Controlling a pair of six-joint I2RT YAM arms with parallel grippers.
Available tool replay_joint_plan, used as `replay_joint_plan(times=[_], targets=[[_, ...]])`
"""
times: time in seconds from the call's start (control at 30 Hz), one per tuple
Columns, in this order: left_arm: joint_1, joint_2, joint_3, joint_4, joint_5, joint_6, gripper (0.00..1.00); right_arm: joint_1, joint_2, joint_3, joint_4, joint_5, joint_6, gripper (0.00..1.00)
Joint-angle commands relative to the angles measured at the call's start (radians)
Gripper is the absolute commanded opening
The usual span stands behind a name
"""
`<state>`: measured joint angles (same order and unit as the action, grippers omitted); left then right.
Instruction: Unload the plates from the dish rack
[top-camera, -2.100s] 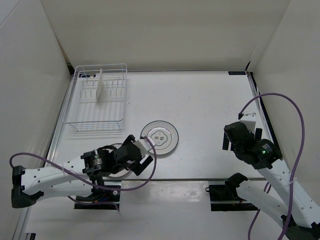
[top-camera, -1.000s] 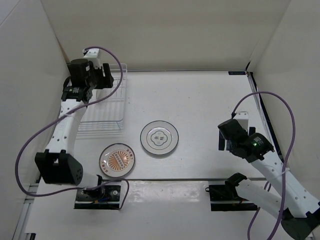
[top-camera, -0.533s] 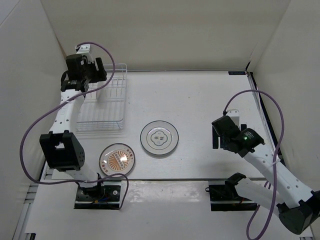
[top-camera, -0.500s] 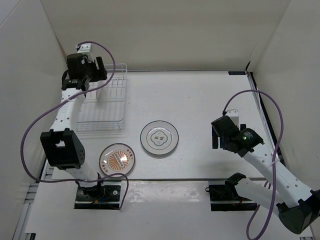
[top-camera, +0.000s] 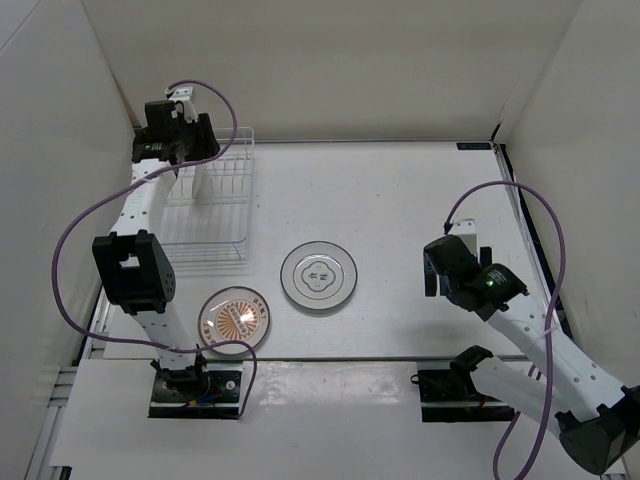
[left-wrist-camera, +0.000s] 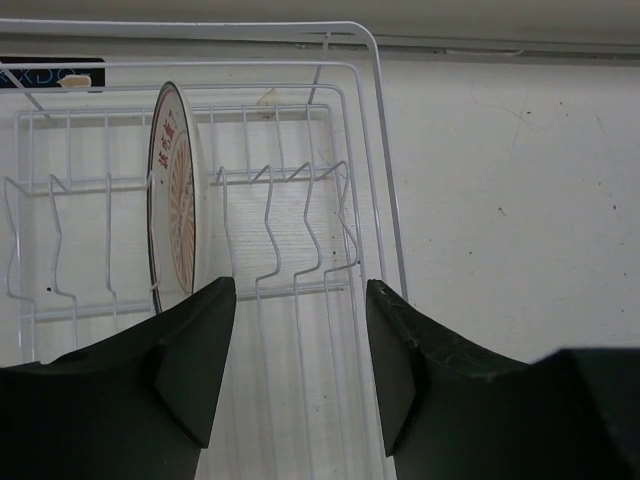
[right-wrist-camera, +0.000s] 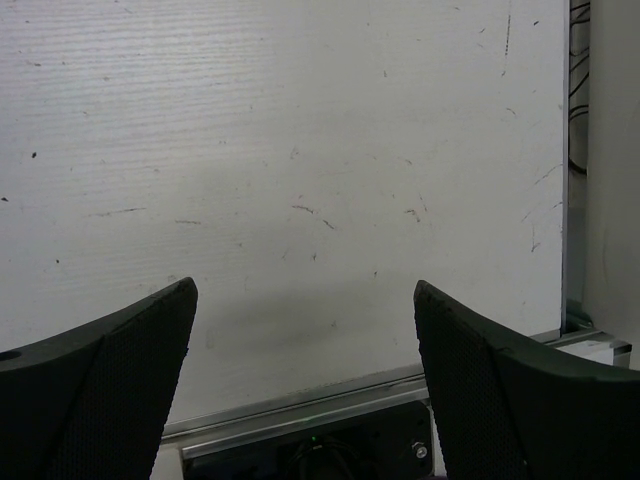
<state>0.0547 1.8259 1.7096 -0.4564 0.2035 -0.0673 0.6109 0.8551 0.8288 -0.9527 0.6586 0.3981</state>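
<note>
Left gripper (left-wrist-camera: 295, 300) over dish rack (top-camera: 205, 225), far-left corner: jaws spread, empty. Upright plate (left-wrist-camera: 170, 200) in rack. Orange-patterned plate (top-camera: 234, 318), white-grey plate (top-camera: 319, 273) flat toward near edge. Right gripper (right-wrist-camera: 305, 300) spread, empty.

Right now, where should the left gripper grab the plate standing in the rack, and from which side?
Take the plate by its upper rim from above, one finger per face. It stands on edge in the dish rack, wires crowding its lower part; the open left gripper is not around it.
</note>
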Motion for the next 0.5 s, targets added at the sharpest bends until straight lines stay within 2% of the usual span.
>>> replay_joint_plan(times=[0.0, 0.23, 0.47], targets=[[-0.003, -0.016, 0.042, -0.044, 0.007, 0.027, 0.65, 0.001, 0.001, -0.01, 0.028, 0.024, -0.019, 0.9], [-0.003, 0.018, 0.012, -0.028, -0.007, 0.058, 0.59, 0.001, -0.014, -0.031, 0.026, 0.006, -0.005, 0.9], [-0.006, 0.052, -0.005, -0.01, -0.007, 0.049, 0.39, 0.003, -0.031, -0.053, 0.026, -0.016, 0.002, 0.9]])
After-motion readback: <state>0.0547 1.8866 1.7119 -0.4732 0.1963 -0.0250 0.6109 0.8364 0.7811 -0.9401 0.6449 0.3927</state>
